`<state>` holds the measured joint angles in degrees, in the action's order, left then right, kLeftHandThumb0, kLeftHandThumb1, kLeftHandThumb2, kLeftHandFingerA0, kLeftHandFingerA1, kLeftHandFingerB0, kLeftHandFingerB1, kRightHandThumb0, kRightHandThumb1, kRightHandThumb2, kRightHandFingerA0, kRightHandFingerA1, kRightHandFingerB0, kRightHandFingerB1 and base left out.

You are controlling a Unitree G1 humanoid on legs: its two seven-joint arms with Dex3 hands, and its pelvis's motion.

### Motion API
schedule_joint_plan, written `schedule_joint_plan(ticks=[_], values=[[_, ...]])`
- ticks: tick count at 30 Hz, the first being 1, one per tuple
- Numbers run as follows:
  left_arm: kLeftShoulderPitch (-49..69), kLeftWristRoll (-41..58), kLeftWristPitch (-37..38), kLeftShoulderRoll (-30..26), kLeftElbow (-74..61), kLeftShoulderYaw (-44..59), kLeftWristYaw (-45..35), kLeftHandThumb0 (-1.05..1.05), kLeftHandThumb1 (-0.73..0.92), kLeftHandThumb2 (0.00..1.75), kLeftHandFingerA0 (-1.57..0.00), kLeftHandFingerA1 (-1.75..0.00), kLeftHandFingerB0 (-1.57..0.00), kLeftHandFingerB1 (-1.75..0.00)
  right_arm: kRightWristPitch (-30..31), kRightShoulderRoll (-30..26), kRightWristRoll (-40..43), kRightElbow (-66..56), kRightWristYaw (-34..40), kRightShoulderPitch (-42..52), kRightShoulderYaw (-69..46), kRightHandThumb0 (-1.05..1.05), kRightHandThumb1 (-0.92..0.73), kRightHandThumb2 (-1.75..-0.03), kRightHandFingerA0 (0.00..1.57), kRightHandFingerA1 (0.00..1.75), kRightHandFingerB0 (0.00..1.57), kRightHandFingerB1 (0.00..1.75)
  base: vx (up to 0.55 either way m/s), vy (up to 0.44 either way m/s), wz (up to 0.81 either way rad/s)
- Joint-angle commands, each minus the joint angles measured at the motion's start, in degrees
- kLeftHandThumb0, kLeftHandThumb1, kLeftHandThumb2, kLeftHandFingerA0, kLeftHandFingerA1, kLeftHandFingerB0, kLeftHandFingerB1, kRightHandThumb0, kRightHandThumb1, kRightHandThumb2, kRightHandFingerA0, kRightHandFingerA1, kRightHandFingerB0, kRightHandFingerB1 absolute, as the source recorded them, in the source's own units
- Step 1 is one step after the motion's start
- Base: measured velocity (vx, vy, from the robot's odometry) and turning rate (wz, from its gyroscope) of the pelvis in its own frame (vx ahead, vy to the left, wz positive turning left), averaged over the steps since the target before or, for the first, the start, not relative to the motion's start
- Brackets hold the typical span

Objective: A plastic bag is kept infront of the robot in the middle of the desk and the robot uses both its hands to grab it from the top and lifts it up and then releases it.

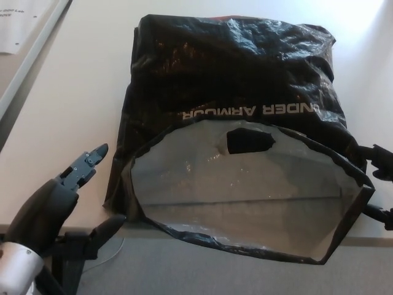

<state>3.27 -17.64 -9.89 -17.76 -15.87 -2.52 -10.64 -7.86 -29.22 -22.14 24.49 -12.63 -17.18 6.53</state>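
Two black hands flank a black plastic bag (245,80) that lies on the pale desk (80,104), roughly in the middle of the view; its mouth faces the camera and gapes wide, showing a grey-white lining and a cut-out handle hole (250,141) in the far wall of the opening. White lettering runs upside down across the bag's upper face, just behind the mouth; the near rim of the opening hangs past the desk's front edge, over the grey floor (202,270).

The left hand (77,196) sits at the lower left, just beside the bag's near corner — its fingers are spread apart, one pointing up toward the bag's side, another low near the rim, and nothing is held between them; whether the lower finger touches the plastic cannot be told. The right hand (381,184) shows only as dark finger parts at the right edge, close against the bag's rim — too little is visible to say whether it grips the plastic or not. A sheet of paper (15,24) lies at the top left corner, well apart from the bag.
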Motion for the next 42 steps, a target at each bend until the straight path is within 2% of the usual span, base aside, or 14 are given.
schedule_joint_plan(ticks=[1,17,22,31,32,33,34,35,39,42], values=[[-1.42,-0.58,-1.1,0.62,-1.28,-1.02,0.34,-0.71,0.52,0.89,0.0,-0.25,0.0,-0.14,1.1,0.34,0.33,0.13,-0.1,-0.4,0.45,-0.52,-0.69,-0.64,0.22,0.38,0.07,0.23,0.0,0.0,0.0],[-7.78,-5.04,-3.91,-0.28,2.24,-4.43,0.35,-0.78,0.52,0.89,0.0,-0.26,0.0,-0.11,0.48,0.92,1.31,0.49,0.13,-0.06,-0.01,-0.52,-0.69,-0.63,0.22,0.39,0.08,0.23,0.0,0.0,0.0],[-9.44,-2.74,-3.08,-0.54,4.5,-2.59,-0.11,-0.79,0.49,0.86,0.0,-0.23,0.0,-0.1,1.06,0.42,1.08,0.18,0.06,0.5,-0.18,-0.54,-0.69,-0.63,0.23,0.38,0.08,0.23,0.0,0.0,0.0],[-14.56,-1.81,1.35,-4.85,12.31,-1.34,-1.93,-0.79,0.48,0.9,-0.01,-0.31,-0.03,-0.18,0.93,0.24,1.93,1.33,0.34,0.73,-1.46,-0.51,-0.68,-0.63,0.22,0.38,0.08,0.23,0.0,0.0,0.0],[-15.13,-1.69,1.19,-5.4,12.92,-1.39,-2.53,-0.87,0.53,0.92,-0.02,-0.25,-0.07,-0.11,1.2,0.33,2.11,1.4,0.23,0.58,-1.58,-0.32,-0.55,-1.05,0.01,0.48,0.0,0.49,0.0,0.0,0.0],[-15.51,-1.64,0.99,-5.72,13.23,-1.46,-2.97,-0.87,0.53,0.92,-0.02,-0.25,-0.07,-0.11,1.38,0.37,2.22,1.41,0.17,0.51,-1.68,-0.32,-0.55,-1.05,0.01,0.48,0.0,0.49,0.0,0.0,0.0],[-15.76,-1.28,-0.05,-5.83,13.22,-1.47,-3.63,-0.87,0.53,0.92,-0.01,-0.25,-0.09,-0.13,1.48,0.19,2.43,1.16,0.14,1.04,-1.96,-0.53,-0.68,-0.64,0.22,0.36,0.08,0.23,0.0,0.0,0.0],[-15.8,-0.97,-0.48,-5.79,13.25,-1.64,-3.79,-0.85,0.51,0.92,0.0,-0.25,-0.04,-0.15,1.03,-0.01,2.49,1.17,0.28,1.49,-2.08,-0.52,-0.68,-0.63,0.23,0.38,0.08,0.24,0.0,0.0,0.0],[-15.9,-1.1,-2.93,-5.81,12.31,-1.68,-4.41,-0.9,0.54,0.94,0.0,-0.23,-0.05,-0.14,0.74,-0.04,2.63,1.61,0.05,1.48,-2.14,-0.51,-0.68,-0.63,0.22,0.38,0.08,0.23,0.0,0.0,0.0],[-14.91,-0.04,-0.29,-5.86,12.89,-0.59,-3.75,-0.9,0.53,0.94,0.0,-0.24,-0.06,-0.15,0.26,0.04,1.93,3.35,0.7,0.61,-1.59,-0.53,-0.68,-0.64,0.23,0.38,0.08,0.23,0.0,0.0,0.0]])
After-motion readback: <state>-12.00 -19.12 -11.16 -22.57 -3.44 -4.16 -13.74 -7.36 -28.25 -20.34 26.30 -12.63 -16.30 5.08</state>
